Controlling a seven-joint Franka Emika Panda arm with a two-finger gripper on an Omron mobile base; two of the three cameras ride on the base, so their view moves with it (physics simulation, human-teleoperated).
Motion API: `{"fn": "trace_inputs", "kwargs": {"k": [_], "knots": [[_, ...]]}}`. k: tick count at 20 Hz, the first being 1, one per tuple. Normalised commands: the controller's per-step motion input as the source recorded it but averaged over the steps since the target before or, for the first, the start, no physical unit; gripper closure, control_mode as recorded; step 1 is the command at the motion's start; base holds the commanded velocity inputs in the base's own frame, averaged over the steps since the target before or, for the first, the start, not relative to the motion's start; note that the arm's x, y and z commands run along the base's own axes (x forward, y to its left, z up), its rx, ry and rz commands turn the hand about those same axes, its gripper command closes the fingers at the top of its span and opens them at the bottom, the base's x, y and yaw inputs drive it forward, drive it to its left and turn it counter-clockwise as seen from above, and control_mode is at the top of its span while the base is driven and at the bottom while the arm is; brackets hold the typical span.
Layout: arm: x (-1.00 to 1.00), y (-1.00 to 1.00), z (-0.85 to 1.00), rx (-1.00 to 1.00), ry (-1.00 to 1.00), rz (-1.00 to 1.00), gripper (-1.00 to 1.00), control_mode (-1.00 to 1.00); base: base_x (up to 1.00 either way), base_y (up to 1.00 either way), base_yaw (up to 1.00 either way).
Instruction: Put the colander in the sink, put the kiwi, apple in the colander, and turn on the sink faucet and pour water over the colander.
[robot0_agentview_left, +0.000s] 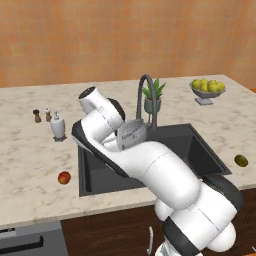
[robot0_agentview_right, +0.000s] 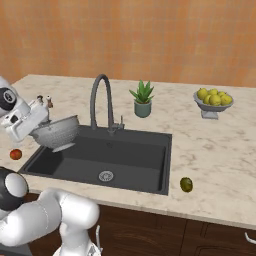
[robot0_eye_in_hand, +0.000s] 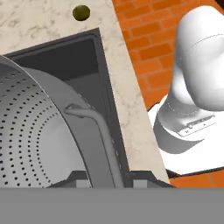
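Claw (robot0_eye_in_hand: 105, 183) pinched the colander (robot0_agentview_right: 56, 132) rim, tilted over the sink (robot0_agentview_right: 125, 155) left edge. Thin grip could slip; bowl might clip the faucet (robot0_agentview_right: 100, 100).

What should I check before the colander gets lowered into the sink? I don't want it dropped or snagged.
1. Grip: end effector shut on the colander rim: ok.
2. Colander over the sink, left end: ok.
3. Basin floor around the drain bare: ok.
4. Clearance from the faucet: close beside it, cannot tell.
5. Kiwi and apple on the counter, out of the path: ok.
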Motion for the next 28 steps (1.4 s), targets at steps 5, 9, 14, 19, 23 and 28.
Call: {"fn": "trace_inputs", "kwargs": {"k": [5, 9, 14, 19, 23, 28], "knots": [[0.46, 0.16, -0.53, -0.13, -0.11, -0.35, 1.0, -1.0, 0.0, 0.0, 0.0], [0.38, -0.01, -0.42, 0.0, -0.04, -0.39, 1.0, -1.0, 0.0, 0.0, 0.0], [0.12, 0.26, -0.52, 0.05, -0.19, -0.42, 1.0, -1.0, 0.0, 0.0, 0.0], [0.29, 0.37, -0.49, 0.0, -0.25, -0.39, 1.0, -1.0, 0.0, 0.0, 0.0], [0.28, 0.4, -0.49, 0.0, -0.19, -0.35, 1.0, -1.0, 0.0, 0.0, 0.0], [0.33, 0.46, -0.46, 0.0, -0.05, -0.22, 1.0, -1.0, 0.0, 0.0, 0.0]]}}
